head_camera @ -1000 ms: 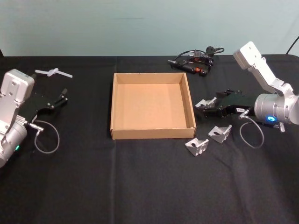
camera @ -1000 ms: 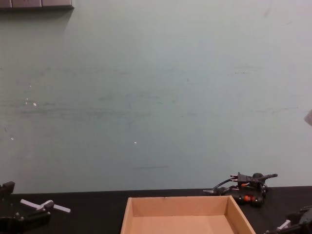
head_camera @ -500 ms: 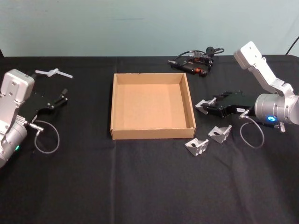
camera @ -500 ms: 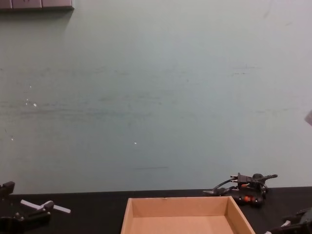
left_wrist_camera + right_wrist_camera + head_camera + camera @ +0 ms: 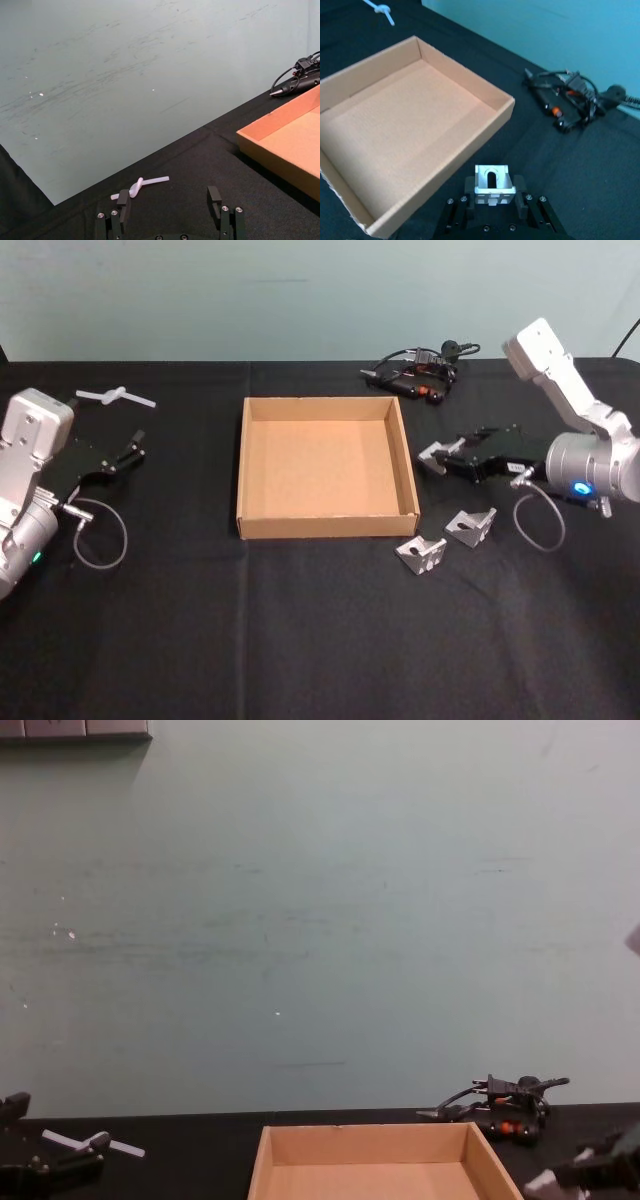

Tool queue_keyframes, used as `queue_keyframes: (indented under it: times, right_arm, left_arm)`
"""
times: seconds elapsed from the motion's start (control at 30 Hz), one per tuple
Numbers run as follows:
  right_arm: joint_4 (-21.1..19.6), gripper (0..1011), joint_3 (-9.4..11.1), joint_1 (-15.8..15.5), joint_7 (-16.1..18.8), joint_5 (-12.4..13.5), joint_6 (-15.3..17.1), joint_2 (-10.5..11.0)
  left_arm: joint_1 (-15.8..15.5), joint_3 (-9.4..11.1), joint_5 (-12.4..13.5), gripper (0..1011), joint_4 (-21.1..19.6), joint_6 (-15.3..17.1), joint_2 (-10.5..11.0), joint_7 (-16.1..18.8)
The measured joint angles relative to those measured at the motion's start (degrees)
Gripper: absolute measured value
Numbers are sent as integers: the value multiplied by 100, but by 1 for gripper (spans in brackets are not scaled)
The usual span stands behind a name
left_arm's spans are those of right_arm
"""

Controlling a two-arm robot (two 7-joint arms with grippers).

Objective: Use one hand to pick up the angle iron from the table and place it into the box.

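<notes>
R gripper (image 5: 494,194), black fingers (image 5: 470,186) clamped on a silver slotted angle iron (image 5: 493,181), sits near one wall of tan cardboard box (image 5: 451,165) on black table (image 5: 600,165), w/ corded tool (image 5: 565,97) farther off.

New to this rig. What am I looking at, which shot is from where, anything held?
A two-armed robot, one two-fingered gripper per arm. One picture looks down from its head, one looks across from its chest, one comes from each wrist. On the black table lie a cardboard box, two angle irons, a white plastic piece and a black corded tool. The right gripper is shut on a third angle iron beside the box's right wall. The left gripper sits open at the left, holding nothing.
</notes>
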Motion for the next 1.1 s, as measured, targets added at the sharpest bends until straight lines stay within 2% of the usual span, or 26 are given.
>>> queue_keyframes:
  times: [0.3, 0.5, 0.63, 0.73, 0.9, 1.1]
  right_arm:
    - [-519, 456, 88, 89, -53, -72, 250, 105]
    - [-760, 457, -60, 372, 26, -207, 434, 44]
    - [-710, 457, -275, 641, 72, -362, 522, -161]
    - [-525, 457, -449, 837, 114, -473, 550, -372]
    - [-69, 456, -691, 1127, 186, -588, 514, -806]
    - [443, 457, -887, 1354, 229, -719, 351, -1188]
  left_arm:
    - [0, 0, 0, 1005, 0, 0, 0, 0]
    - [0, 0, 0, 1005, 0, 0, 0, 0]
    - [0, 0, 0, 1005, 0, 0, 0, 0]
    - [0, 0, 0, 1005, 0, 0, 0, 0]
    - [0, 0, 0, 1005, 0, 0, 0, 0]
    - [0, 0, 0, 1005, 0, 0, 0, 0]
